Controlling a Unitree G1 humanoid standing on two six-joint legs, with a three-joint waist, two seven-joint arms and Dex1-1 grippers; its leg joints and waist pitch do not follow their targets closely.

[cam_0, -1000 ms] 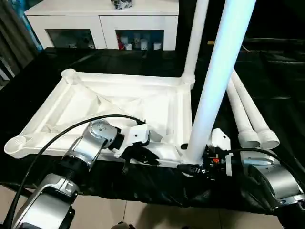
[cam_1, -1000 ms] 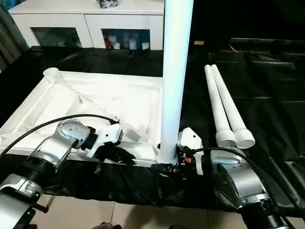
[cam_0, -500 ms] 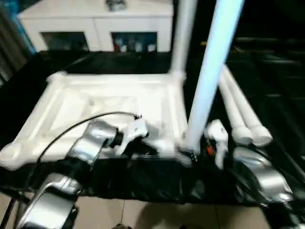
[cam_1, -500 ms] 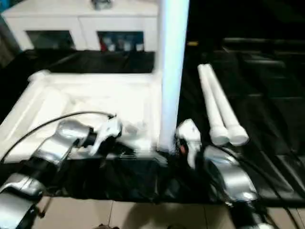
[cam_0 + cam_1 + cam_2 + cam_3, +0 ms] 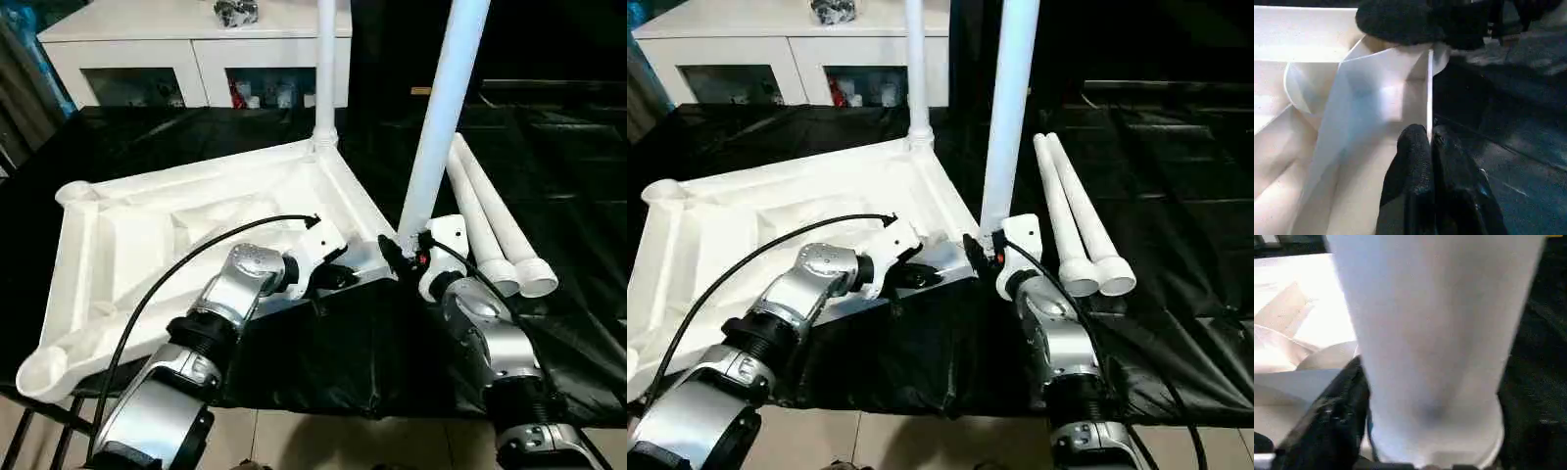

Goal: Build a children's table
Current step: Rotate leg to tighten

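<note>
The white table top (image 5: 147, 235) lies upside down on black cloth, ribbed underside up and turned at an angle. One white leg (image 5: 324, 69) stands in its far corner socket. A second leg (image 5: 443, 108) stands upright at the near right corner, and my right gripper (image 5: 402, 257) is shut on its base. In the right wrist view this leg (image 5: 1435, 333) sits against a black finger (image 5: 1332, 421). My left gripper (image 5: 333, 277) is shut on the top's thin rim (image 5: 1429, 88) near that same corner. Two loose legs (image 5: 495, 225) lie side by side to the right.
A white cabinet with glass doors (image 5: 196, 44) stands behind the work surface. The black cloth (image 5: 558, 147) covers the surface and hangs over its front edge, with pale floor tiles (image 5: 323, 446) below. The top's near left corner socket (image 5: 44, 372) overhangs that edge.
The table top has turned, its right side swinging away from me, with both grippers keeping their hold. The held leg moved with that corner. The camera has also shifted.
</note>
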